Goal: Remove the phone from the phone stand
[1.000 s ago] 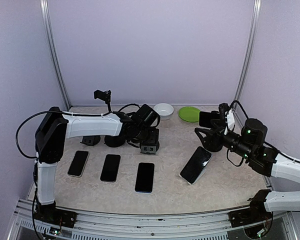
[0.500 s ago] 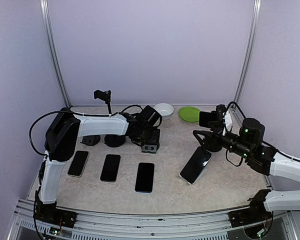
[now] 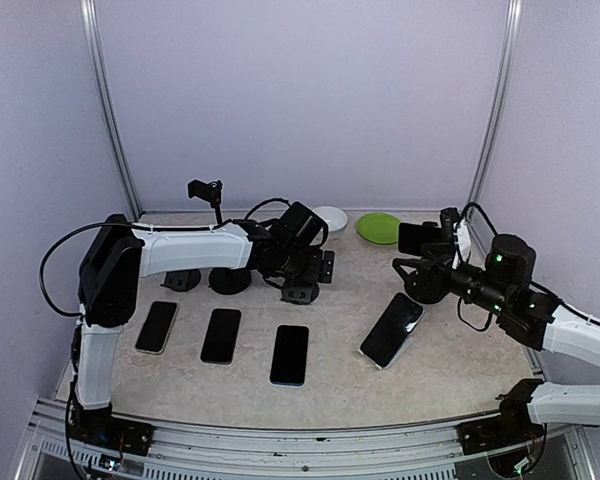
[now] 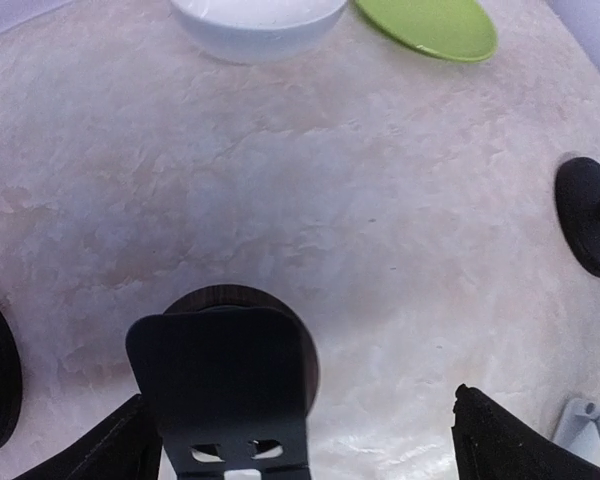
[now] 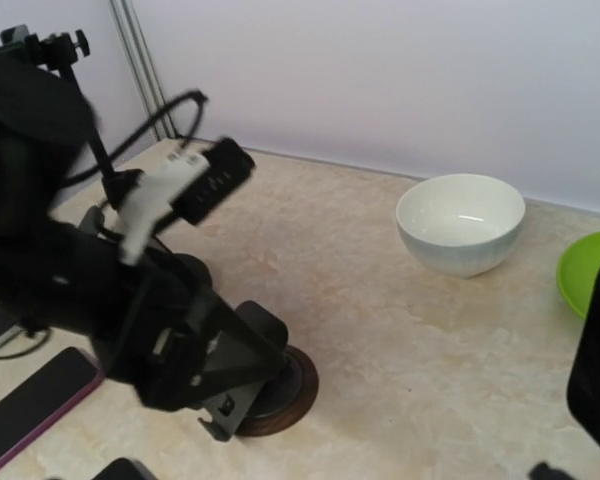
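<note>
1. The left end effector point(image 4: 300, 435) is hanging wide open and empty over the bare phone stand point(image 4: 225, 350).
2. The right end effector point(image 3: 412, 262) is also gaping, gripping nothing.
3. The phone point(image 3: 391, 330) is propped tilted right of centre, on its own silver stand, with bare tabletop point(image 3: 340, 385) showing around its edges.
4. Three other phones point(image 3: 223, 335) are lying flat in a row toward the near-left edge.
</note>
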### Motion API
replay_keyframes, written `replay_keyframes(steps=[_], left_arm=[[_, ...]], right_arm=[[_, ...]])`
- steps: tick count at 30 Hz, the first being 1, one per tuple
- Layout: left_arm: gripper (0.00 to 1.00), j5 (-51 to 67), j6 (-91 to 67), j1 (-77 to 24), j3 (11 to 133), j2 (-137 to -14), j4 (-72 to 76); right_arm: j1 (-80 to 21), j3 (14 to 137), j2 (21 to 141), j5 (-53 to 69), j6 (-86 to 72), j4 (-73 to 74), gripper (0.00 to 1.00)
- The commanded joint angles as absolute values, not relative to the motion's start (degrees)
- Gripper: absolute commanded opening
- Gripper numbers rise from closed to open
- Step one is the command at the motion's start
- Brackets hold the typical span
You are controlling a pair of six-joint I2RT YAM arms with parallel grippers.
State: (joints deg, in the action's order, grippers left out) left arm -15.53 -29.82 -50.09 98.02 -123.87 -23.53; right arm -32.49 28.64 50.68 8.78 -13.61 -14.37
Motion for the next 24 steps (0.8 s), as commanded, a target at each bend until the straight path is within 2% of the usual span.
replay_keyframes(steps=[1, 7, 13, 24], left_arm=[[0.99, -17.2, -25.9, -53.9, 97.2, -117.4, -20.7], [0.99, -17.7, -21.5, -59.3, 97.2, -114.8, -18.6], [0.99, -13.3, -20.3, -63.6, 96.0, -115.1, -15.3], [0.99, -9.6, -20.7, -69.0, 101.4, -122.2, -15.7]], right_arm=[[-31.2, 29.1, 49.0, 9.7, -14.9, -13.5, 1.0], [-28.6, 28.7, 47.5, 10.9, -16.2, -13.2, 1.0], [-26.0, 28.3, 44.9, 11.9, -17.0, -12.0, 1.0], [-21.8, 27.8, 41.8, 13.8, -17.6, -9.3, 1.0]])
